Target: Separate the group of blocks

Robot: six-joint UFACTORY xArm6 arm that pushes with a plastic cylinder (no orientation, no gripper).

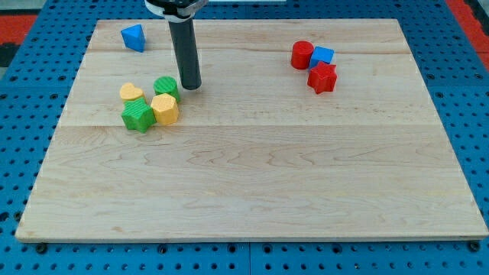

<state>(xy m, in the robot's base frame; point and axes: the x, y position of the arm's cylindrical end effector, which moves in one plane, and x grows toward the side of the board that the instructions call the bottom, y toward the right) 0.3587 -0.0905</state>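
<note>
A tight group of blocks lies left of the board's middle: a yellow heart, a green round block, a green star-like block and a yellow hexagon-like block, touching one another. My tip rests on the board just right of the green round block, close to it or touching it. A second group sits at the upper right: a red cylinder, a blue cube and a red star-like block.
A lone blue block lies near the board's upper left corner. The wooden board rests on a blue perforated table.
</note>
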